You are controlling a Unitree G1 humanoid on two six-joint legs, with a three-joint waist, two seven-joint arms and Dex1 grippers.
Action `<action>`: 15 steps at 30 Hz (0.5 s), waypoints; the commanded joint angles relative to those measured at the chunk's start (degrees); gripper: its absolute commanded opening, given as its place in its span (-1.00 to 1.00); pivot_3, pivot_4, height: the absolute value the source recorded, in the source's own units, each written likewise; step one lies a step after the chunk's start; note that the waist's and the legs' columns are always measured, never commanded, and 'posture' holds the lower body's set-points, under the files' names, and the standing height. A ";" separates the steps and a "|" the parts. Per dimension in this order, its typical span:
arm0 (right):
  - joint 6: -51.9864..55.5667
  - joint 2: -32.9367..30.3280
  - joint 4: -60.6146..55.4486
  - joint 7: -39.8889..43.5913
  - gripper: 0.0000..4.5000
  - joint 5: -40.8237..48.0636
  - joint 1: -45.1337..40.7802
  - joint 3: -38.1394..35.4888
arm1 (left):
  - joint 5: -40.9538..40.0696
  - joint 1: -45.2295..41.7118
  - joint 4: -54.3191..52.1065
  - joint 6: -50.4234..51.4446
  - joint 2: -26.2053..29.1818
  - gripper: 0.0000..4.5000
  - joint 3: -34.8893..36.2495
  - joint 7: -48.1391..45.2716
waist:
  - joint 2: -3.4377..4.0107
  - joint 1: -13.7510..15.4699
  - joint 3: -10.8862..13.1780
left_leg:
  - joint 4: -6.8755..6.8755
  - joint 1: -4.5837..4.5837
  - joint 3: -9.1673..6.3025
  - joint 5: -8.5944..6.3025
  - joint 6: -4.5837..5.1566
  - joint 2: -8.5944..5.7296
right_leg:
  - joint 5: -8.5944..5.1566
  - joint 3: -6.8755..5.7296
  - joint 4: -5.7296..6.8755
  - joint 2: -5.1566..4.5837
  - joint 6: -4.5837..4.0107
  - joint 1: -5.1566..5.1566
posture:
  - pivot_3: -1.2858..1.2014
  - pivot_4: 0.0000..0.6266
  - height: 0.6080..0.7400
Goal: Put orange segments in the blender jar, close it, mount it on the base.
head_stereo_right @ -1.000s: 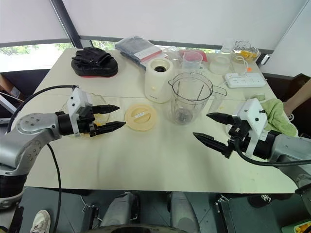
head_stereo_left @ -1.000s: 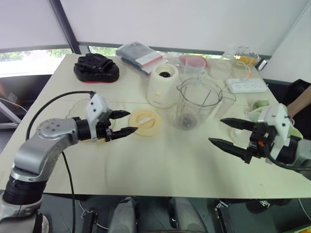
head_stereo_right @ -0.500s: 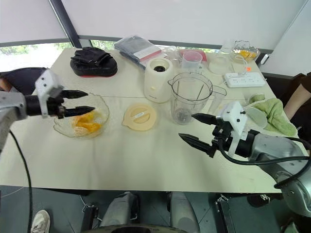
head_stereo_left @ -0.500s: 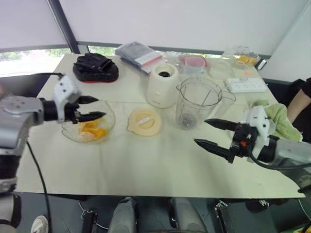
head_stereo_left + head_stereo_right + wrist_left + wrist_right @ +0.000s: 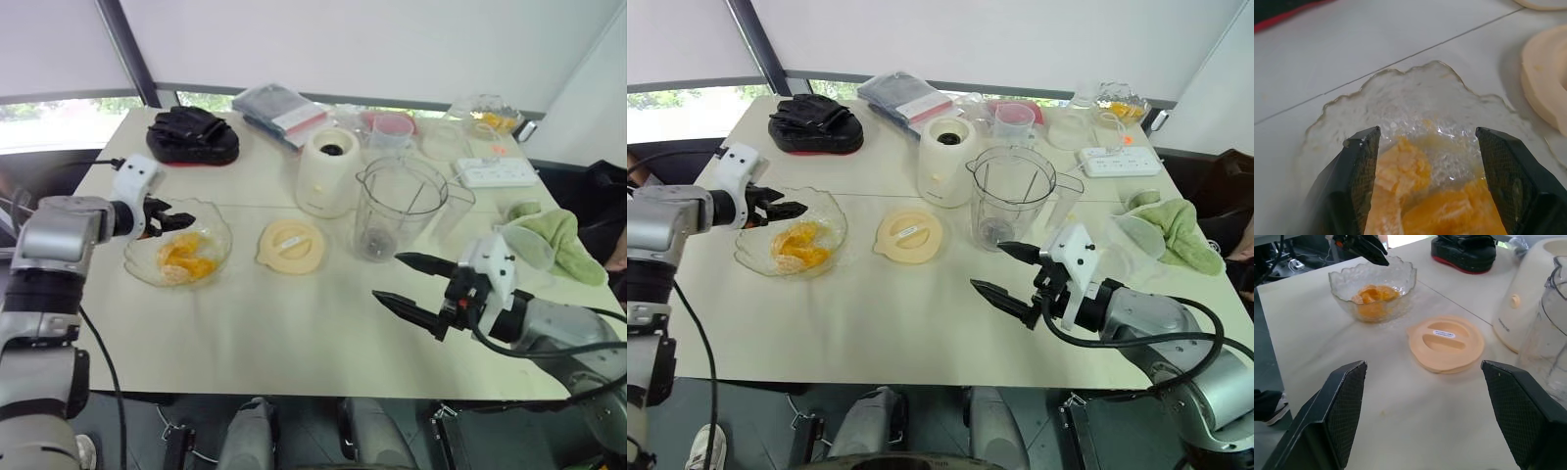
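Nearest, the right gripper (image 5: 414,285) hung over the smooth cream table (image 5: 294,333) with its black textured fingers spread wide, empty. Beyond it lay a flat round cream lid (image 5: 291,245). The left gripper (image 5: 181,221) was poised at the rim of a scalloped glass bowl (image 5: 217,257), fingers parted above the soft, glistening orange segments (image 5: 184,262). Farther back stood the clear, ribbed blender jar (image 5: 399,208), open-topped, just beside the squat cream base (image 5: 328,172) with its dark socket.

- orange segments (image 5: 184,263): orange-yellow
- base (image 5: 328,173): cream-white, dark socket
- blender jar (image 5: 399,209): clear
- lid (image 5: 290,245): pale peach
- cloth (image 5: 548,241): light green
- surface (image 5: 294,323): beige
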 commanded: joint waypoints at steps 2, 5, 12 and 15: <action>-0.37 -0.33 -1.38 -0.01 0.74 0.33 -1.13 -0.38 | 2.03 -3.85 0.83 7.37 -1.30 0.44 -0.31 4.42 | -0.04 0.13 0.02 | 0.01 0.03 -0.04 0.00 0.00 0.00 | -0.04 0.00 0.24 0.02 0.03 -0.06 | 0.03 -0.52 1.00; -0.02 -0.99 -0.17 1.05 0.74 0.36 -2.70 0.55 | 2.83 -5.49 1.29 11.59 -2.41 0.44 -0.92 6.72 | -0.04 0.18 0.02 | 0.01 0.07 -0.07 0.01 0.00 0.00 | -0.05 0.00 0.34 0.04 0.02 -0.07 | 0.03 -0.52 1.00; -0.10 -2.36 2.61 4.05 0.74 -0.37 -5.34 1.79 | 4.73 -8.28 2.20 18.30 -3.47 0.44 -1.51 11.46 | -0.04 0.21 0.02 | 0.02 0.06 -0.06 0.01 -0.01 -0.01 | -0.06 0.01 0.33 0.04 0.04 -0.06 | 0.03 -0.52 1.00; -0.10 -1.94 2.87 4.24 0.74 -0.41 -5.68 1.98 | 5.00 -7.84 4.62 18.61 -5.08 0.44 -0.48 13.83 | -0.04 0.25 0.02 | 0.02 0.06 -0.07 0.01 -0.01 -0.01 | -0.07 0.00 0.34 0.04 0.05 -0.06 | 0.03 -0.52 1.00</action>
